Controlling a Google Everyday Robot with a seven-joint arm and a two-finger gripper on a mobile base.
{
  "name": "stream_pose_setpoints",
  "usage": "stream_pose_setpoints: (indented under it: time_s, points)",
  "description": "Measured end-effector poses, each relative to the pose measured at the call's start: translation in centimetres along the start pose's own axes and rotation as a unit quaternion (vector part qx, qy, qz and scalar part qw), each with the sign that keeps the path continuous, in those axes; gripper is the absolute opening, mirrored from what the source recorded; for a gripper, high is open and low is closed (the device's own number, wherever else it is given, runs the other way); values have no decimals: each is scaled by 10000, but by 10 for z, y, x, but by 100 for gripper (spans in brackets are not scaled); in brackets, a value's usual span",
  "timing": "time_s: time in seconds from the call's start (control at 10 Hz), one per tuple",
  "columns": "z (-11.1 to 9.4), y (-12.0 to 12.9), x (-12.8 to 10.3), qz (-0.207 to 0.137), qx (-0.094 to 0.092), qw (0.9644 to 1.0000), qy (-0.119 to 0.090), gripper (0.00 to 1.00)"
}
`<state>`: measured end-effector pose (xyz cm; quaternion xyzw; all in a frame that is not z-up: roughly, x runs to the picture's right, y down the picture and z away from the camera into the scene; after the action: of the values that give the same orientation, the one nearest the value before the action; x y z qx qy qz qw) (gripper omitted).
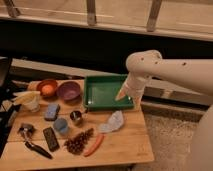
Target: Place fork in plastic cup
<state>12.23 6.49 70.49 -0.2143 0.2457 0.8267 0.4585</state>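
Where the arm [170, 67] hangs: it comes in from the right, bent down over the tray's right end.
Table [125, 147]: wooden, with most things on its left half.
Tray [100, 92]: green, at the back centre.
Gripper [122, 95]: pointing down-left over the tray's right part; it is partly spread.
Purple bowl [69, 91]: just left of the tray.
Blue cup [61, 126]: upright, front left, well apart from the gripper.
Metal cup [76, 117]: just behind and right of the blue cup.
Fork [85, 110]: seemingly the thin grey sliver between the metal cup and the tray's front-left corner, lying on the table.
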Motion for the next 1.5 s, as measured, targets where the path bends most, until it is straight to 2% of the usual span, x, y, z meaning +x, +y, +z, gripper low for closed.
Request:
stream_pose_setpoints:
  time_s: [0.8, 1.0, 1.3, 1.5]
  points:
    - [0, 0, 0, 0, 5, 10000, -4, 68]
    - [0, 5, 0, -143, 52, 9999, -40, 68]
    - [7, 45, 6, -590, 51, 9982, -21, 68]
    - [15, 94, 15, -959, -40, 9954, 24, 68]
